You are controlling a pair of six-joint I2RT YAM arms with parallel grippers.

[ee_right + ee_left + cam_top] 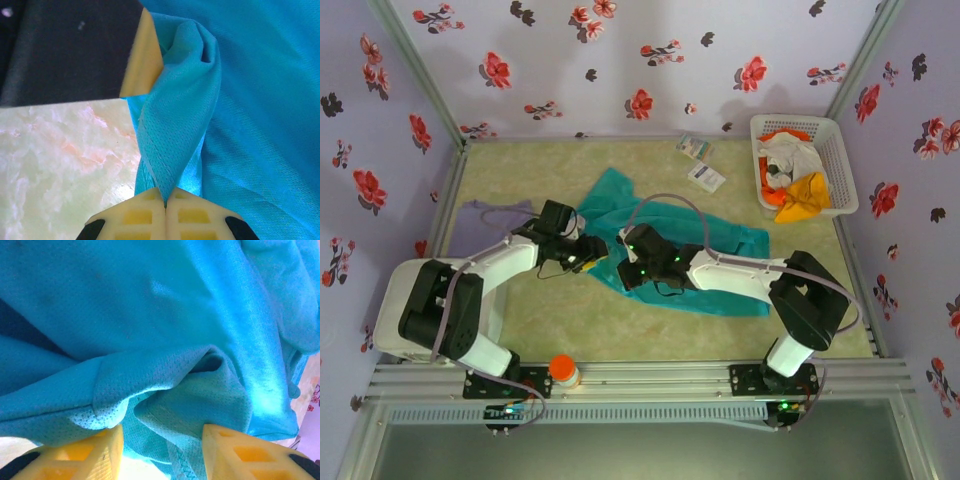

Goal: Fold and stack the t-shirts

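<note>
Seeing teal t-shirt [735, 240] stretched diagonally far-left to near-right on tabletop [570, 330]; right fingers [142, 217] clamped on its fold, left fingers [90, 455] apart.

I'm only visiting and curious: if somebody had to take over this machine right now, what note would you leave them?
Left gripper: open, fingers either side of a bunched fold of the teal shirt.
Right gripper: shut on a twisted edge of the same shirt.
The teal shirt lies rumpled mid-table, the purple shirt at the table's left side. White clothes and orange clothes sit in the basket.
Done: no stack yet.
Left: fold the teal shirt, then the others, and stack them.
</note>
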